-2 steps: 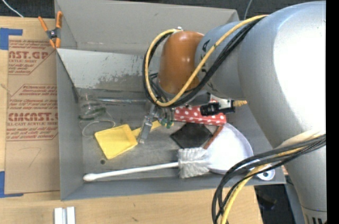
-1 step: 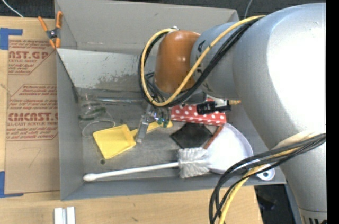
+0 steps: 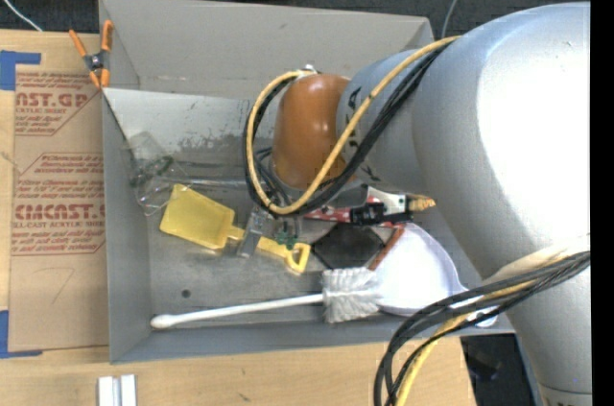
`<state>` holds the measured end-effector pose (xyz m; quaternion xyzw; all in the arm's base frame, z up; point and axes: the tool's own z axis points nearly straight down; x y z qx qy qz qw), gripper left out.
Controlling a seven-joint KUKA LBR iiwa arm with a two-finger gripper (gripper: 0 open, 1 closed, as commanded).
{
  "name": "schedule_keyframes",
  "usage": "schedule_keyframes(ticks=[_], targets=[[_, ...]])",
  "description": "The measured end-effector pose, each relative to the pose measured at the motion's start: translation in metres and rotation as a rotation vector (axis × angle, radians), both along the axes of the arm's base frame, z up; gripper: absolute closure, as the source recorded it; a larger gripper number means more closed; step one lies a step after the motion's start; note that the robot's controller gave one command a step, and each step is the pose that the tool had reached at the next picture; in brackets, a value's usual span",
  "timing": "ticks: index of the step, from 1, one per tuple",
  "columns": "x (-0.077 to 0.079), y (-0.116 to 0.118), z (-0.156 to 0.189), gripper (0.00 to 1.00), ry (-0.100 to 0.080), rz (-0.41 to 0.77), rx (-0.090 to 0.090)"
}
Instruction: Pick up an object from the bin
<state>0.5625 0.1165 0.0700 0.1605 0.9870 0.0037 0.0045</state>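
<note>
The arm's gripper (image 3: 259, 232) sits at the centre of the frame, over the narrow handle of 1 flat yellow plastic paddle (image 3: 197, 219). The paddle's broad squarish blade lies centre left on the floor of the bin (image 3: 192, 284). Whether the grip is clenched or released cannot be told. 1 white long-handled brush (image 3: 251, 306) lies below.

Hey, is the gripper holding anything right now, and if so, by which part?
It cannot be told. The gripper is down at the narrow handle end of the flat yellow scoop, but this view does not show whether it has a hold.
</note>
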Motion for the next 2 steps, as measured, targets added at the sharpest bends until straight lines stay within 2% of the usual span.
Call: schedule_keyframes(ticks=[2], targets=[[0.0, -0.0002, 0.0, 1.0, 0.0, -0.001, 0.001]])
